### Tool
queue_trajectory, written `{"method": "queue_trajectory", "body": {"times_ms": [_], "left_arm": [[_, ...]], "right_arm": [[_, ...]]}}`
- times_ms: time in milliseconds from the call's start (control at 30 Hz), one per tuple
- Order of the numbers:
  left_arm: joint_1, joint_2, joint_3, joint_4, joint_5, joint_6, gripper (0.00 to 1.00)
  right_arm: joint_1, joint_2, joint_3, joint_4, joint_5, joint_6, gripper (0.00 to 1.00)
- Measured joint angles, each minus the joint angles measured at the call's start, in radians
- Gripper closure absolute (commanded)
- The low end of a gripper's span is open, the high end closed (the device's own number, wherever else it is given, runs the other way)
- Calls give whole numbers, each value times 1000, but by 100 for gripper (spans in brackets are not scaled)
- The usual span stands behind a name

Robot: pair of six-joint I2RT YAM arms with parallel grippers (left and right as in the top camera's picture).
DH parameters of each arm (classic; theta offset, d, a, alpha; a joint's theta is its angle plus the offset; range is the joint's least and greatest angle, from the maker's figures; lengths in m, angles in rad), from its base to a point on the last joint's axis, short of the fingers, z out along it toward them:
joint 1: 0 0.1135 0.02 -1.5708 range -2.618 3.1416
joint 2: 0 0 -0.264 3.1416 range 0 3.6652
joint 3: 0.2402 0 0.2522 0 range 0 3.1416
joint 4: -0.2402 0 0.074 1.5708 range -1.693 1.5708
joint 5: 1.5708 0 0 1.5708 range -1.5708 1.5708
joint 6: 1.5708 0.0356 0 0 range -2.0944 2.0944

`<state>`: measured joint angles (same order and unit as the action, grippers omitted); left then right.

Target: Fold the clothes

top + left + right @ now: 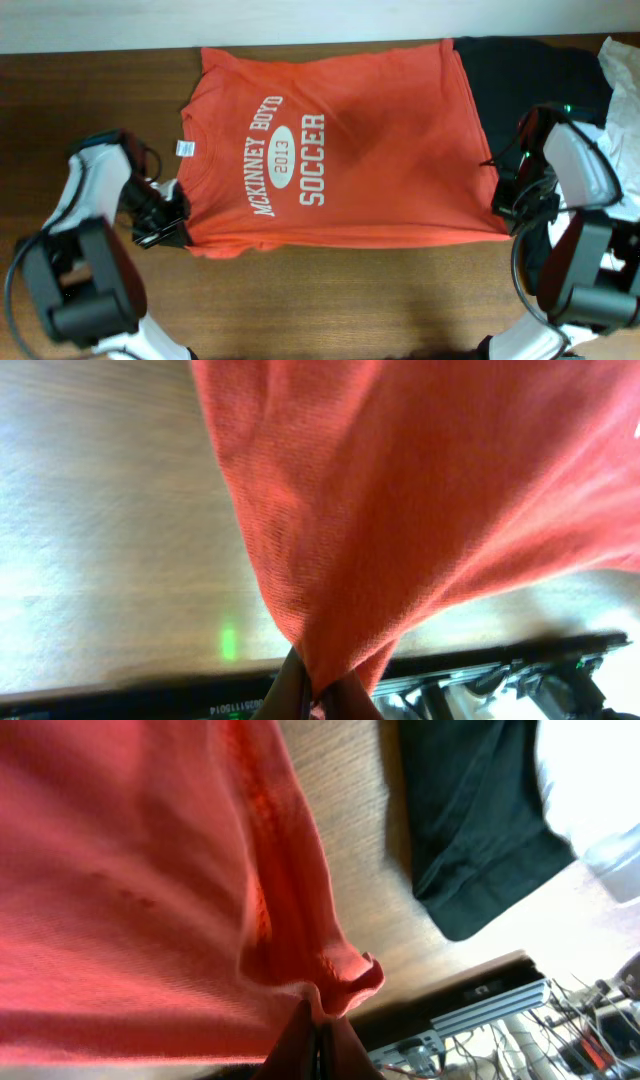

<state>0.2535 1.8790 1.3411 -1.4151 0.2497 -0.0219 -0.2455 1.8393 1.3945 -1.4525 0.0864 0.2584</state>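
While the red-orange T-shirt (370, 150) lies spread on the table (60, 90) (lettering up), the left gripper (170, 228) and right gripper (500, 205) each pinch a near corner, clamped tight.

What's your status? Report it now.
Left gripper shut on shirt. Right gripper shut on shirt. Shirt spread flat, print up. Black garment beside right gripper.

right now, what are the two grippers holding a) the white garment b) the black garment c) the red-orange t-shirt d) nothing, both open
c: the left gripper and right gripper are each shut on a bunched edge of the red-orange T-shirt.
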Motion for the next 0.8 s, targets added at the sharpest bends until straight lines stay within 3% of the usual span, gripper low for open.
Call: {"method": "queue_trajectory", "body": {"times_ms": [200, 367, 600, 800], "left_arm": [[89, -240, -150, 29, -14, -2, 99], [138, -358, -170, 77, -15, -17, 99], [138, -352, -177, 386, 113, -64, 99], [97, -288, -177, 614, 203, -126, 99]], "right_arm": [[0, -156, -136, 24, -9, 1, 96], [0, -217, -153, 102, -29, 3, 96], [0, -217, -158, 439, -164, 3, 96], [0, -217, -159, 631, -235, 3, 96]]}}
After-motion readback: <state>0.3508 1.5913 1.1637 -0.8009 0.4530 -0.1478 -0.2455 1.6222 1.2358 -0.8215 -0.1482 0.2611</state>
